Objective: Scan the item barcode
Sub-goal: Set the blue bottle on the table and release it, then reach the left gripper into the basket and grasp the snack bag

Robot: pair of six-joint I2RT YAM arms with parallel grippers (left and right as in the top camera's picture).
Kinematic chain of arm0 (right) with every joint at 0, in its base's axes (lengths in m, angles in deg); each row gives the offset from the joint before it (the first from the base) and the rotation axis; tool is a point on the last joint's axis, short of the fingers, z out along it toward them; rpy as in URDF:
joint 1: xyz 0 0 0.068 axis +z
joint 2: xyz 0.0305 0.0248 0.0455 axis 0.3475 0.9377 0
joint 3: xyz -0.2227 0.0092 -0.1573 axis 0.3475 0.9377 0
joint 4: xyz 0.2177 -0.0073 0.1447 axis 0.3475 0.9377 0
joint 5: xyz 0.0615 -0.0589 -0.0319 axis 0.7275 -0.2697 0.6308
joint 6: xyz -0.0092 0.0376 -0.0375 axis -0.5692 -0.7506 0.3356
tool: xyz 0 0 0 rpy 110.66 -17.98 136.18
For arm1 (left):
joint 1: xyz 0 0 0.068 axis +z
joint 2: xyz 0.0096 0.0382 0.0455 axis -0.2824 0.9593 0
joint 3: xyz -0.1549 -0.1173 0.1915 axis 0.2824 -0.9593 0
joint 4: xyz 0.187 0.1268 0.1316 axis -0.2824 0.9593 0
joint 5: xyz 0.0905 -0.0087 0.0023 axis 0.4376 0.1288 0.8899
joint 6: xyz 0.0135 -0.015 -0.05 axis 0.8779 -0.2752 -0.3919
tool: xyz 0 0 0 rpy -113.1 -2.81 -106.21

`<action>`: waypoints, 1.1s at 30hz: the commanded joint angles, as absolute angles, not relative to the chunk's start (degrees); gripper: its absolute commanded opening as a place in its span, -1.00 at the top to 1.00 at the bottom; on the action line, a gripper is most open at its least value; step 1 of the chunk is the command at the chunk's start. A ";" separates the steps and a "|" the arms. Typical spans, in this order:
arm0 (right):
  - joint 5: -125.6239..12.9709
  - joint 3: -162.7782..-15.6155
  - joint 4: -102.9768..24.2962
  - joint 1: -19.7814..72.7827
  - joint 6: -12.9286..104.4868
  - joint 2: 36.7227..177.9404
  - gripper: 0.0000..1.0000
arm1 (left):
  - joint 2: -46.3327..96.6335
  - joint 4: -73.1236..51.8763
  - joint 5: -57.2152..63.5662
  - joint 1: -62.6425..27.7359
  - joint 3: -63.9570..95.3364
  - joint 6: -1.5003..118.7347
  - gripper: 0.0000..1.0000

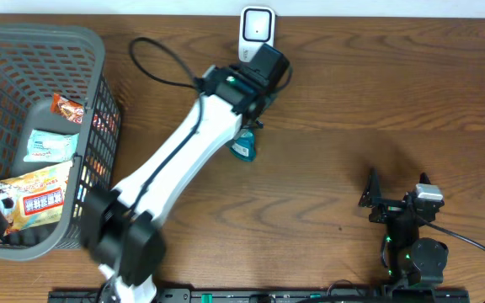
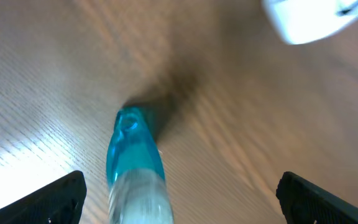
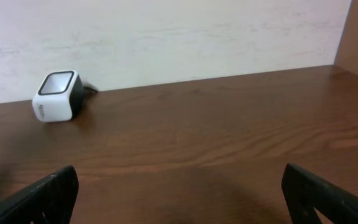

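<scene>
Wood-grain table (image 1: 352, 93), pale wall (image 3: 166, 31) behind; blurred teal item (image 2: 132, 149), possibly bottle

From overhead, the left arm (image 1: 175, 160) covers most of the teal item (image 1: 243, 151), leaving only its lower end showing, and the basket (image 1: 40, 34) runs off the left edge. In the left wrist view the teal item is blurred and cut off by the bottom edge, with no barcode discernible. The scanner (image 2: 309, 22) there is a blurred white shape clipped at the top right corner.
</scene>
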State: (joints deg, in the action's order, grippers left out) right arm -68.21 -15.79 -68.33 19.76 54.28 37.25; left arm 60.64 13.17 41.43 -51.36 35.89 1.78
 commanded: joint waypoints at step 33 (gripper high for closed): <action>-68.32 -15.64 -68.22 20.44 55.02 36.94 -0.99 | 48.29 36.77 32.90 18.71 32.67 22.54 -0.97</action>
State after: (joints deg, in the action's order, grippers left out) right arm -68.21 -15.79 -68.33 19.76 54.28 37.25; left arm 44.29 35.96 37.01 17.51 34.60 24.16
